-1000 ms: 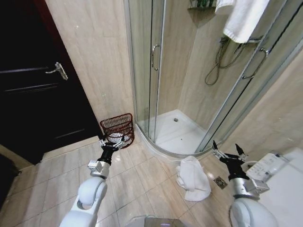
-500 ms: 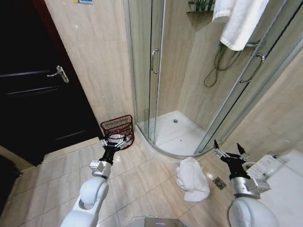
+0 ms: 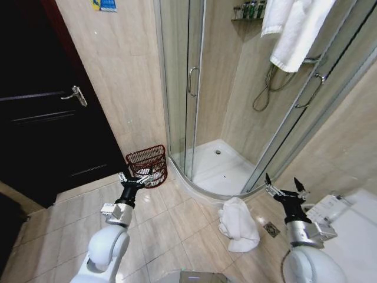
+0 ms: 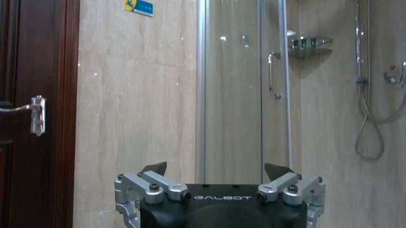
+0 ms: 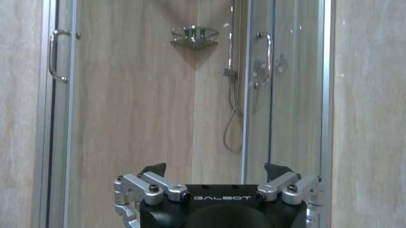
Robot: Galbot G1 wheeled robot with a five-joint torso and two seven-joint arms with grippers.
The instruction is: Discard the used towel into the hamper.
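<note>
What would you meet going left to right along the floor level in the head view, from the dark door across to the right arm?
Dark wooden door → left gripper → dark reddish-brown open-weave hamper → crumpled white towel on the tiles → right gripper, open and empty.

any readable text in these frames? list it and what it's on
"GALBOT": on the body of the left tool.
"GALBOT": on the body of the right tool.
Blue and yellow sticker on the wall beside the door: print too small to read.
Bottles on the shower shelf: labels too small to read.
</note>
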